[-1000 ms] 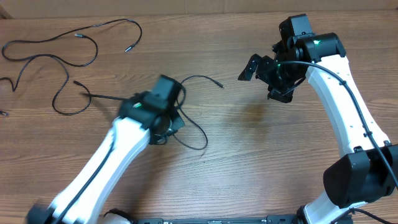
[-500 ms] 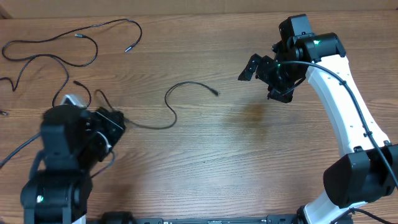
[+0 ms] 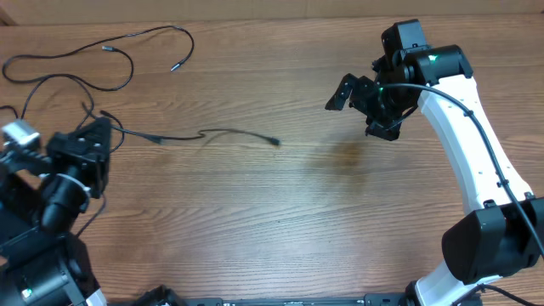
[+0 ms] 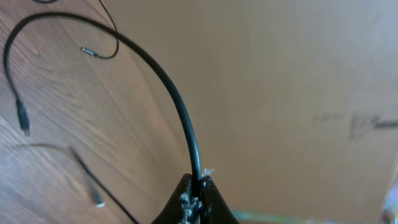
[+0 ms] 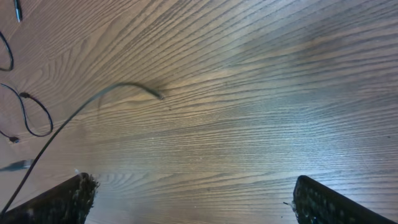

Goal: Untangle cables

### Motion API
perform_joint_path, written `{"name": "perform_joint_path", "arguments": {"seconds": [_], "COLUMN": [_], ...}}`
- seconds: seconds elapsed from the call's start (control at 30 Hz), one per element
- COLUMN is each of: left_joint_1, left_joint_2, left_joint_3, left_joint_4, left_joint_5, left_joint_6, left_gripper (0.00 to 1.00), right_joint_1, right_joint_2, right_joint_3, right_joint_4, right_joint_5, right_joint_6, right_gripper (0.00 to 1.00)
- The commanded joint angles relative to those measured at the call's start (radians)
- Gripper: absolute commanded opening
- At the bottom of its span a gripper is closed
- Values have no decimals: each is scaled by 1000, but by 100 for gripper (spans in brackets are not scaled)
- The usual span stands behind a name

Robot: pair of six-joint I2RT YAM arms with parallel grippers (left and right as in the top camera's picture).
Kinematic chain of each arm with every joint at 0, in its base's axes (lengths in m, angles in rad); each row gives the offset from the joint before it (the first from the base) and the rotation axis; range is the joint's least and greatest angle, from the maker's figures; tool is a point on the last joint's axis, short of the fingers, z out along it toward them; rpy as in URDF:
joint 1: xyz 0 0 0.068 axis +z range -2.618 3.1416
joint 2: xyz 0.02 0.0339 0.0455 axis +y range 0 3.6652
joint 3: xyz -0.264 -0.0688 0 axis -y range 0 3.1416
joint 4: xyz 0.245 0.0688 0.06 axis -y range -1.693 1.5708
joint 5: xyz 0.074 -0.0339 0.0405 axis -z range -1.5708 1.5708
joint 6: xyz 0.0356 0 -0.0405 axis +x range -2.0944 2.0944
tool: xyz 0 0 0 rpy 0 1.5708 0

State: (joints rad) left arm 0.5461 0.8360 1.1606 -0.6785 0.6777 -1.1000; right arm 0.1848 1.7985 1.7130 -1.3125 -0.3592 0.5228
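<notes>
My left gripper (image 3: 100, 129) sits at the table's left edge, shut on a thin black cable (image 3: 217, 133) that stretches right across the wood to a plug end near the middle. In the left wrist view the cable (image 4: 180, 109) rises from between the closed jaws (image 4: 199, 186) and arcs left. More loose black cables (image 3: 93, 64) lie curled at the back left; their plug ends also show in the left wrist view (image 4: 90, 51). My right gripper (image 3: 361, 95) is open and empty above the table at the right. The pulled cable shows blurred in the right wrist view (image 5: 118, 90).
The wooden table (image 3: 297, 212) fills the view. A cardboard-coloured wall (image 4: 298, 74) stands behind it. The right arm's white link (image 3: 467, 144) runs down the right side.
My left arm has swung from the table's middle to the far left, dragging the held cable with it. The cable has straightened from a loop into a long line. The right arm has not moved.
</notes>
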Motion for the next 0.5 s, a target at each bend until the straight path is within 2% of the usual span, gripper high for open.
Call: {"name": "perform_joint_path", "arguments": {"seconds": [0.0,0.13,0.3,0.47], "left_joint_1": [106,209,274,272], "left_joint_2": [-3,-3,14,65], "left_joint_3": [10,9,9,9], "left_joint_4": [9,-6,-63,-265], "left_joint_5": [102,89,-76,-327], "left_joint_6": [-164,-184,-201,1], "left_gripper": [4,4,4,4], "right_joint_1": [-1,-1,-1,-1], "right_joint_2": [-11,-11,-11,-11], "right_joint_3": [16,16,16,16], "right_joint_4": [2,2,2,2], "right_joint_5": [2,2,2,2], "right_joint_6": [-4,-4,-4,-4], "right_gripper": [100,100,100,100]}}
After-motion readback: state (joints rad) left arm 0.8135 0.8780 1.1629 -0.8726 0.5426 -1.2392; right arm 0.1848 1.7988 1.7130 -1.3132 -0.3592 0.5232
